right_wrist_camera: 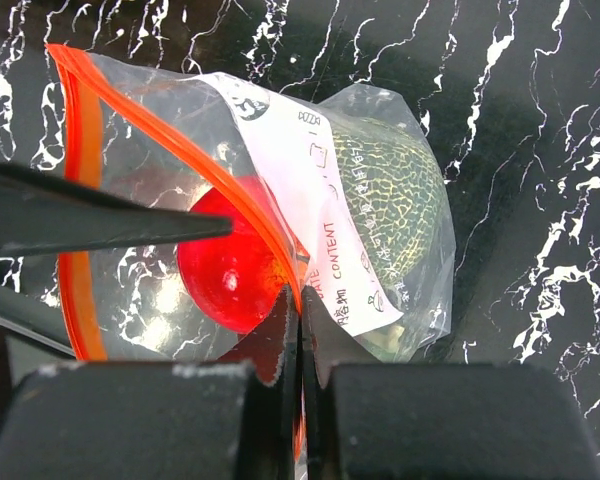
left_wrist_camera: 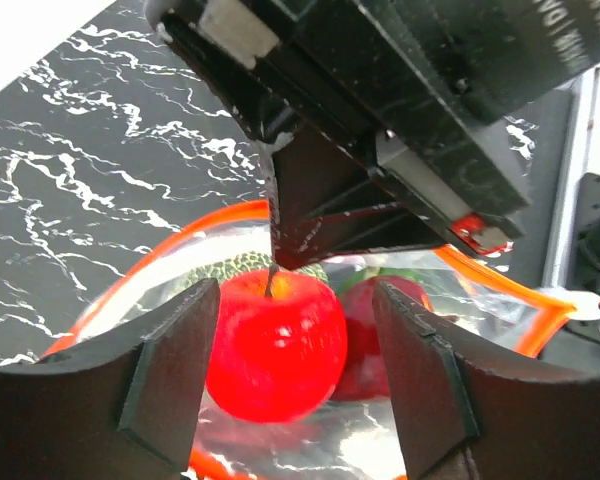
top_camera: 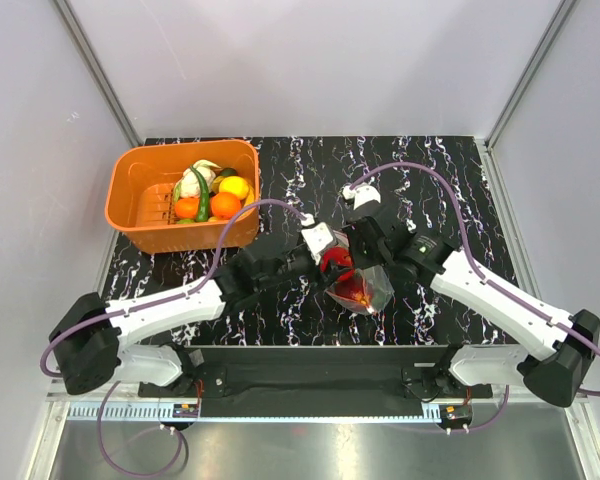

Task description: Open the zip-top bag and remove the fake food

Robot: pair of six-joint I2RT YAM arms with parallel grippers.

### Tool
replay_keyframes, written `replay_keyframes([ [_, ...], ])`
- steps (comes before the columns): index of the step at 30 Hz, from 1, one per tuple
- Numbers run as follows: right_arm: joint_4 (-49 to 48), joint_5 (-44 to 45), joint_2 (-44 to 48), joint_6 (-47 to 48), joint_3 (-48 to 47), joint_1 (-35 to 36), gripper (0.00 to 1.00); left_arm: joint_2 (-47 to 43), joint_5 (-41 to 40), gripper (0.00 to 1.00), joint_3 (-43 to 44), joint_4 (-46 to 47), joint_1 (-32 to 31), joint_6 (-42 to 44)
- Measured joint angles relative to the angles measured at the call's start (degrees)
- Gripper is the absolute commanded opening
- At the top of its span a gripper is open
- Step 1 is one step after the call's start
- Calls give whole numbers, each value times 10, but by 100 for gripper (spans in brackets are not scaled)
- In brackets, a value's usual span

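The zip-top bag [top_camera: 368, 292] lies mid-table, its orange-red zip mouth held open. My right gripper [right_wrist_camera: 300, 300] is shut on the bag's zip strip next to the white printed patch [right_wrist_camera: 310, 215]; in the top view this gripper [top_camera: 366, 262] hangs over the bag. My left gripper [left_wrist_camera: 295, 295] is open, its fingers [left_wrist_camera: 180, 350] inside the bag's mouth on either side of the shiny red apple [left_wrist_camera: 275, 345]. A dark maroon piece [left_wrist_camera: 385, 335] sits behind the apple. A green netted piece [right_wrist_camera: 395, 200] lies deeper in the bag [right_wrist_camera: 130, 290].
An orange basket [top_camera: 140, 205] with orange and yellow fruit balls, a white garlic-like piece and a green pepper stands at the back left. The black marbled table [top_camera: 430, 180] ends at white walls on the left, right and back.
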State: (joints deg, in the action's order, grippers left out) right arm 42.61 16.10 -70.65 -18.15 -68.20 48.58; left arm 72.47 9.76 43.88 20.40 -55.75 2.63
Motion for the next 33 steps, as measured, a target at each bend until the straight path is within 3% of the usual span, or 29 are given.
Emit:
replay_keyframes([
  [10, 0, -6, 12, -3, 4, 0, 0, 27, 0, 82, 15, -55, -9, 31],
  [25, -1, -7, 32, -3, 14, -6, 0, 83, -32, 82, 47, -87, -27, 67],
  [33, -1, -8, 34, -3, 19, -7, 0, 72, -97, 84, 49, -112, -42, 75],
])
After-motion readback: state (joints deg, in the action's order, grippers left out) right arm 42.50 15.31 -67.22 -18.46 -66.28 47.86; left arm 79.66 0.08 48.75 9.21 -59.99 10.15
